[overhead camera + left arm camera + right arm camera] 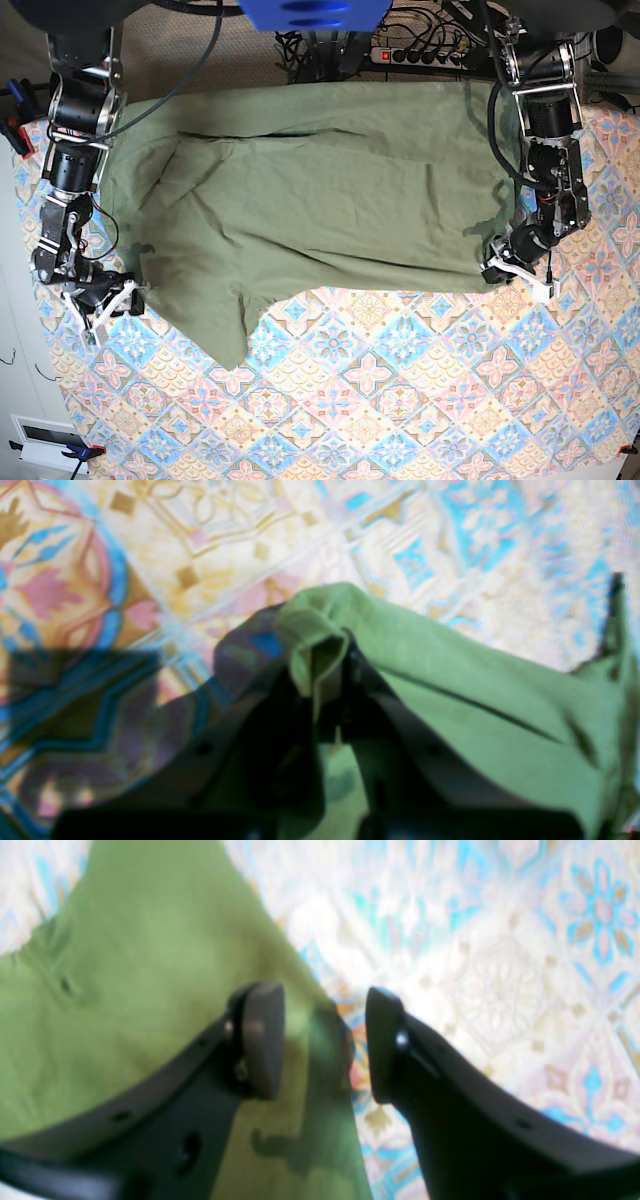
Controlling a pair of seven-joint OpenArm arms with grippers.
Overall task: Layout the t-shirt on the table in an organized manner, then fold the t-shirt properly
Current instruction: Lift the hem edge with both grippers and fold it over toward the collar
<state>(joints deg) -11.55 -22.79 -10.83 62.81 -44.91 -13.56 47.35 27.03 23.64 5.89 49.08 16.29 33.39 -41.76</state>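
Note:
The olive-green t-shirt [330,190] lies spread across the far half of the patterned table [400,400], with one part hanging forward at the near left. My left gripper [508,262] is at the shirt's near right corner. In the left wrist view it [327,665] is shut on a bunched fold of the t-shirt [450,680]. My right gripper [112,300] is at the shirt's left edge. In the right wrist view it [325,1040] is open, low over the t-shirt [130,990], whose edge runs between the two fingers.
A power strip [430,55] and cables lie behind the table's far edge. Clamps [15,120] hold the cloth at the left edge and near-left corner [80,452]. The table's near half shows bare patterned cloth [420,420].

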